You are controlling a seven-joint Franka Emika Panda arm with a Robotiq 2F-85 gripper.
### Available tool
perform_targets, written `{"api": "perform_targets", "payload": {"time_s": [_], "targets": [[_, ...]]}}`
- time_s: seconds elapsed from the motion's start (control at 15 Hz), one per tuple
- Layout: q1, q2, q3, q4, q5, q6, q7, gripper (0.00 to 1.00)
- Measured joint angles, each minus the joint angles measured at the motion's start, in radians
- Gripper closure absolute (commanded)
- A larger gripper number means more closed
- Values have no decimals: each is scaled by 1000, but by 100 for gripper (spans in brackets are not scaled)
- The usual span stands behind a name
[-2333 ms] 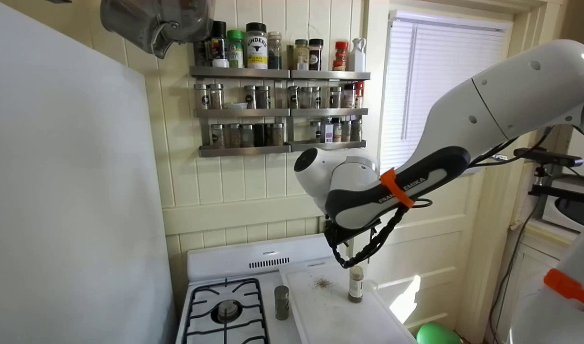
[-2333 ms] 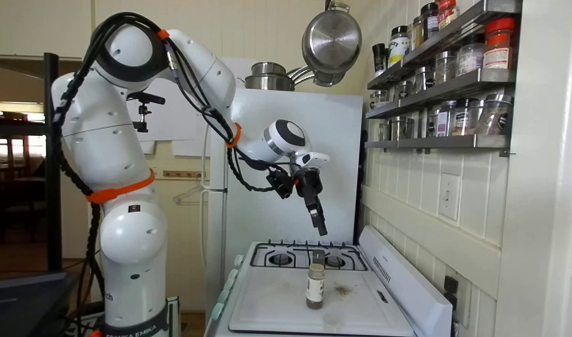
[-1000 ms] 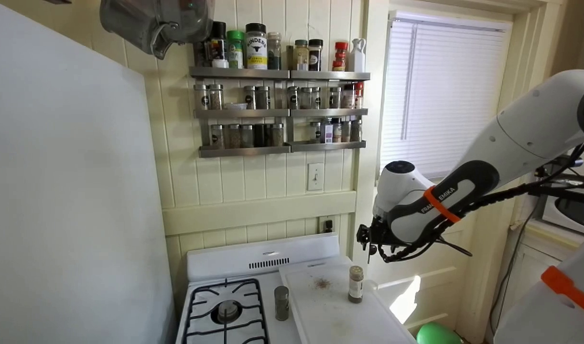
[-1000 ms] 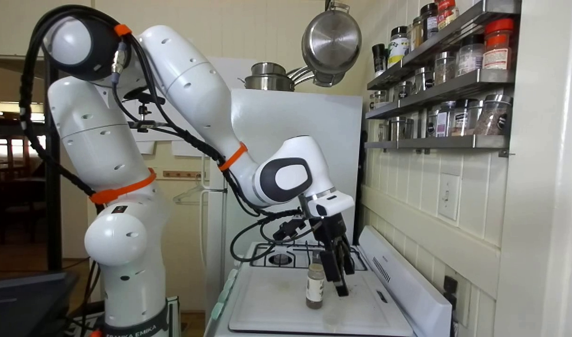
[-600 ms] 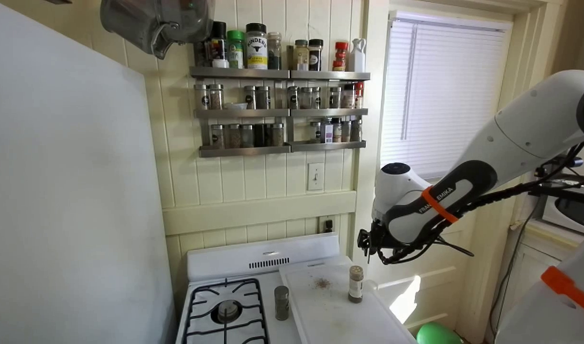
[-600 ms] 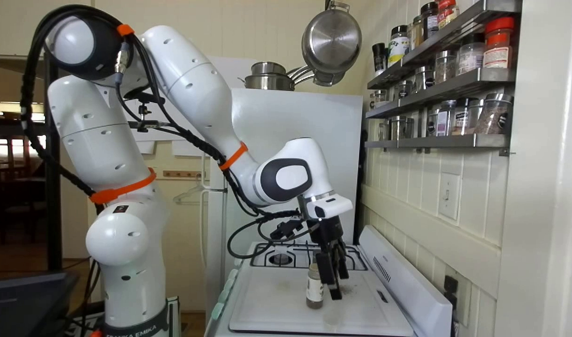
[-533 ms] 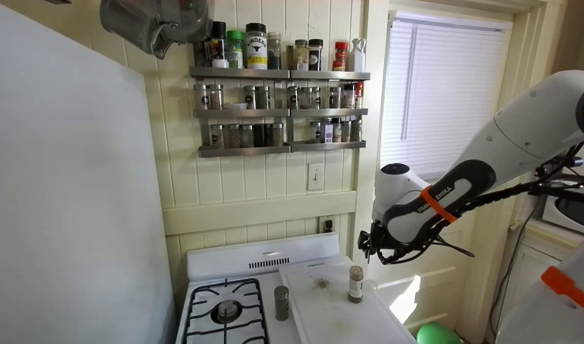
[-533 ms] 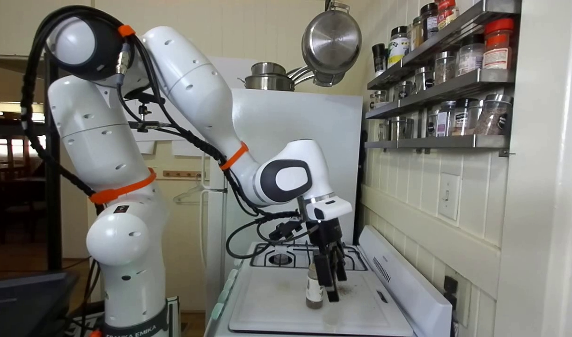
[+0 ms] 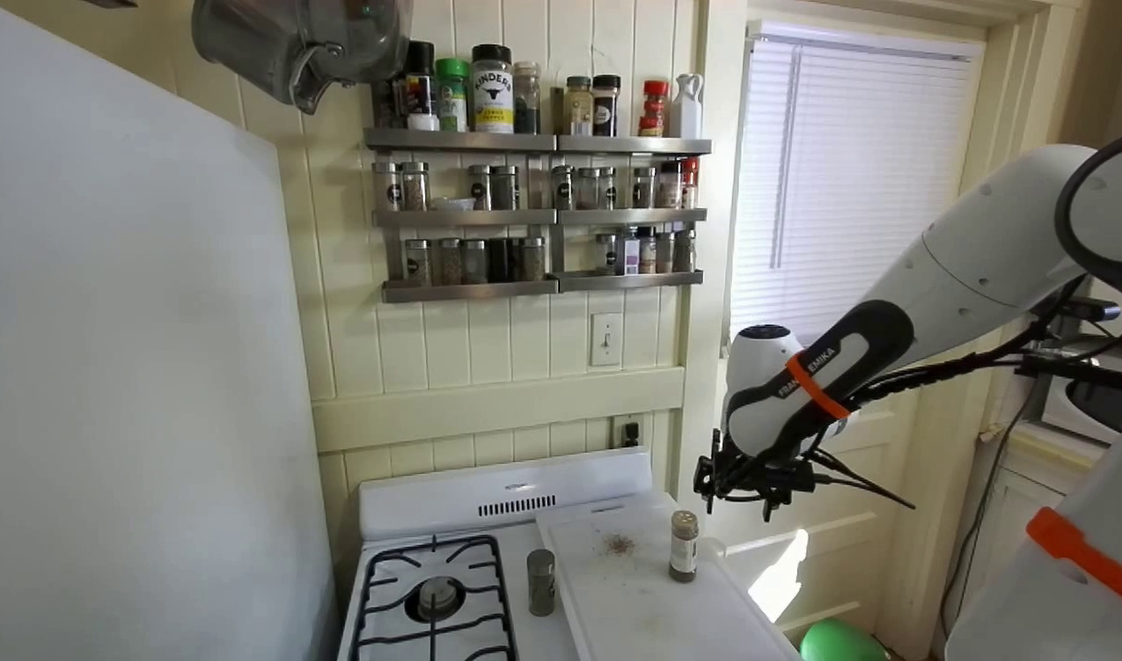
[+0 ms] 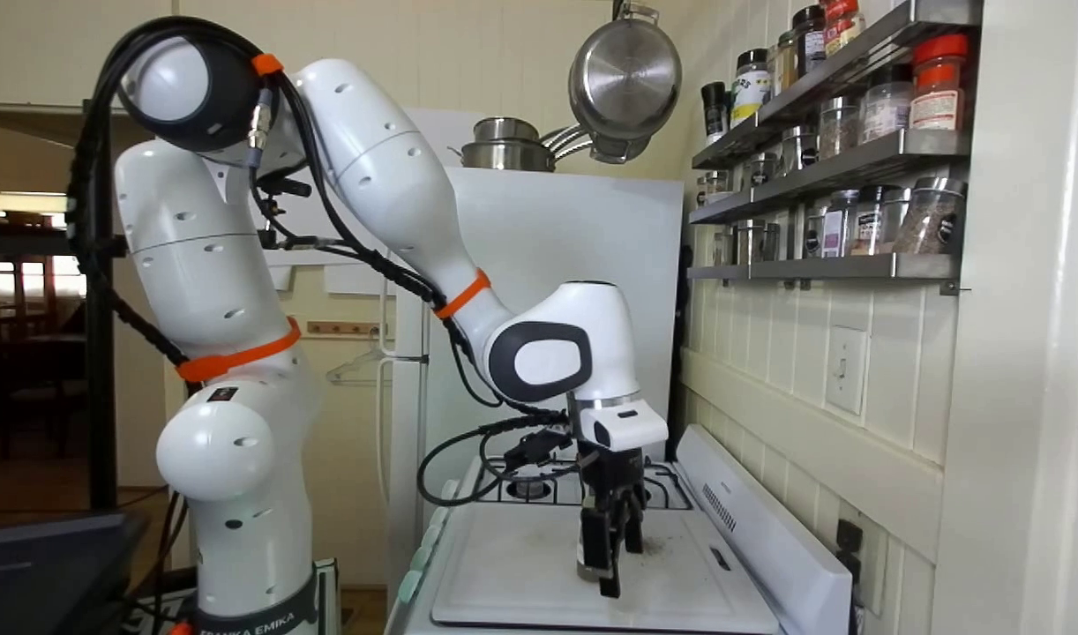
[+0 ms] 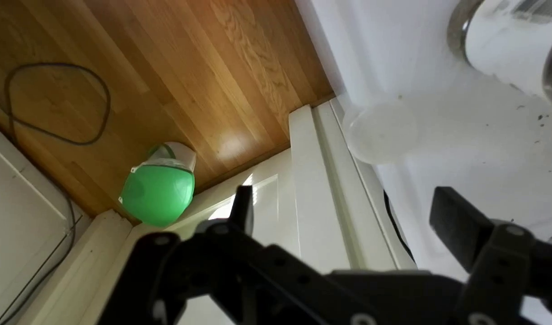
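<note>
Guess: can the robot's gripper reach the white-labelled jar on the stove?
Probably yes: the gripper is open, with nothing visible between it and the jar. It may need a shift, as the jar stands off to one side.

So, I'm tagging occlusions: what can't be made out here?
White-labelled spice jar: mostly hidden behind the claw in an exterior view; cut off by the wrist view's right edge.
Print on its label: blurred in the wrist view.
Microwave: cut off by an exterior view's right edge.

In an exterior view, a jar (image 9: 493, 90) at top centre reads "KINDERS"; the arm (image 9: 965, 262), right, "EMIKA". In an exterior view, its base (image 10: 257, 604), lower left, reads "FRANKA EMIKA".
</note>
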Motion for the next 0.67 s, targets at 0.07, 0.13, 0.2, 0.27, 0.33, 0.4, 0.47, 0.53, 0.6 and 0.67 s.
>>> {"api": "perform_targets", "payload": {"time_s": [0.07,0.13,0.2,0.27,0.33,0.4,0.47,0.53,0.6,0.67], "targets": [[-5,12,6,4,39,0,-23,0],[-10,26,13,10,72,0,-44,0],[-14,40,20,17,97,0,-57,0],[-18,55,27,26,119,0,-69,0],[-22,71,33,36,134,0,-76,0],[-26,87,39,47,147,0,-83,0],[-27,104,44,58,157,0,-88,0],[-28,121,49,70,165,0,-92,0],[-28,138,53,81,169,0,-93,0],[-28,155,58,92,171,0,-93,0]]}}
